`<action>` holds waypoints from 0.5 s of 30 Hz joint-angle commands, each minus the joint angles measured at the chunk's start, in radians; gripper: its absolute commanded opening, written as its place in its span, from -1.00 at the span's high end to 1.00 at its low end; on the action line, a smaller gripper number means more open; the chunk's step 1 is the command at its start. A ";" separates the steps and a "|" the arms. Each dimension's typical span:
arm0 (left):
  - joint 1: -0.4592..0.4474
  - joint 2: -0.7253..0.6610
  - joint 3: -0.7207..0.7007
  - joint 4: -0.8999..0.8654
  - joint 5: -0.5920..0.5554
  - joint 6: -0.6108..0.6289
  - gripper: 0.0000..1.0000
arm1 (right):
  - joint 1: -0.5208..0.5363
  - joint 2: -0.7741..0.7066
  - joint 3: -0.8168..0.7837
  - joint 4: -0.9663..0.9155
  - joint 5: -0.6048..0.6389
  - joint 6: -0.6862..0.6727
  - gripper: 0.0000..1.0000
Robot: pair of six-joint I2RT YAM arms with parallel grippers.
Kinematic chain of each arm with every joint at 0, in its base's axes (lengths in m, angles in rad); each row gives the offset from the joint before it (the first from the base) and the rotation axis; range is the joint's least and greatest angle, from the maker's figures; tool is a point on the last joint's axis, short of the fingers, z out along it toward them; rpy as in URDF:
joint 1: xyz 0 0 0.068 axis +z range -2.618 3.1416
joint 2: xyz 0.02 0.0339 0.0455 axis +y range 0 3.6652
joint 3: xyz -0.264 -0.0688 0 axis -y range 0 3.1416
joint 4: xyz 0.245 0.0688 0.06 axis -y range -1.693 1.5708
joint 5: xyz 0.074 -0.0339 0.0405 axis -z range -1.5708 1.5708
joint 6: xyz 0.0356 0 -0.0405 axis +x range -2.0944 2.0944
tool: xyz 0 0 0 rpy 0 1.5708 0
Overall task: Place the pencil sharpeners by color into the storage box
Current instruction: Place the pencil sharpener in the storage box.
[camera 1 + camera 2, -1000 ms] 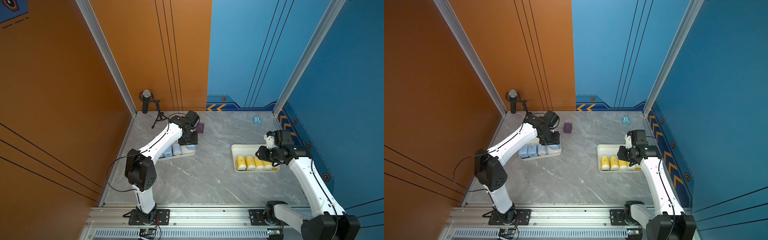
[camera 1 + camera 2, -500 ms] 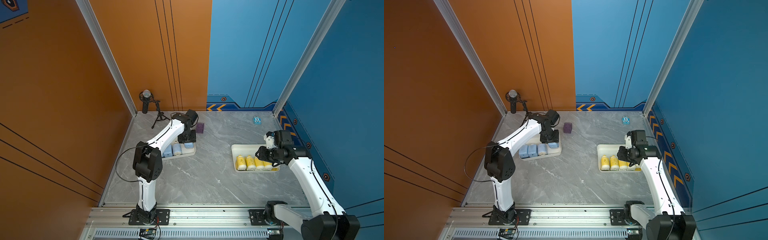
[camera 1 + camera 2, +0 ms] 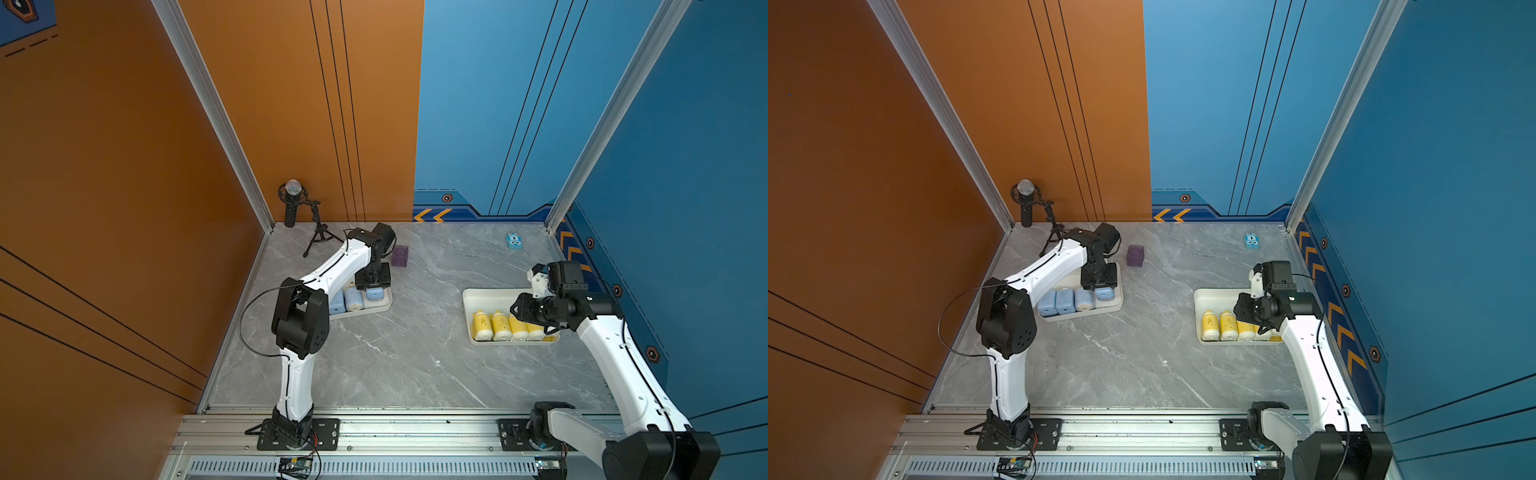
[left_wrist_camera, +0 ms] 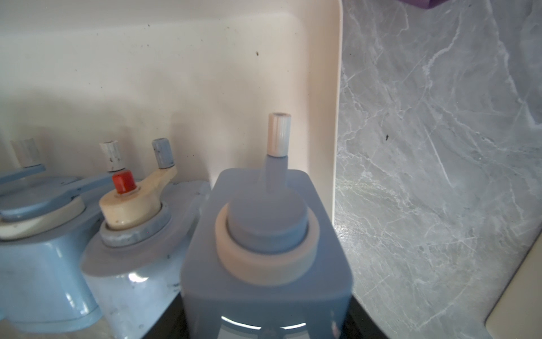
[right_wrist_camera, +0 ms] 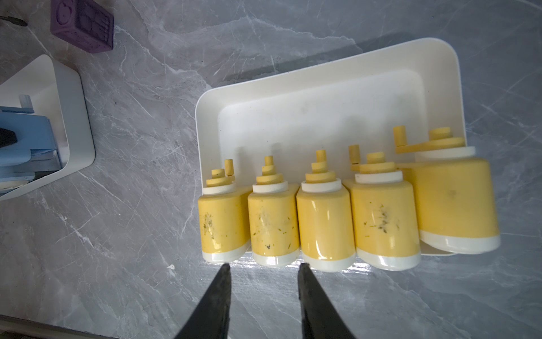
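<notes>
Grey marble tabletop (image 3: pixel 395 353); orange walls on the left, blue on the right. The centre is open. Microphone stand (image 3: pixel 293 203) in the back-left corner, purple block (image 3: pixel 400 255) and small blue box (image 3: pixel 514 241) near the back edge.

Left gripper (image 3: pixel 374 282) is clamped on a blue sharpener (image 4: pixel 264 234) at the right end of the left tray (image 3: pixel 384 301), with three other blue sharpeners (image 3: pixel 1065 301) beside it.

Right gripper (image 5: pixel 264 265) is partly open and empty, just short of five yellow sharpeners (image 3: pixel 500 326) rowed along the near side of the right tray (image 3: pixel 490 293).
</notes>
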 commanded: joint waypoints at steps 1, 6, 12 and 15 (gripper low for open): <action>0.013 0.016 -0.001 -0.015 -0.033 -0.020 0.20 | 0.000 -0.013 -0.011 -0.002 -0.015 0.004 0.21; 0.015 0.034 -0.006 -0.014 -0.032 -0.031 0.20 | 0.001 -0.006 -0.006 -0.001 -0.015 0.003 0.21; 0.015 0.043 -0.016 -0.011 -0.028 -0.044 0.22 | 0.001 -0.005 -0.007 0.000 -0.015 0.002 0.21; 0.015 0.044 -0.027 -0.010 -0.031 -0.051 0.23 | 0.001 -0.005 -0.007 0.000 -0.016 0.002 0.21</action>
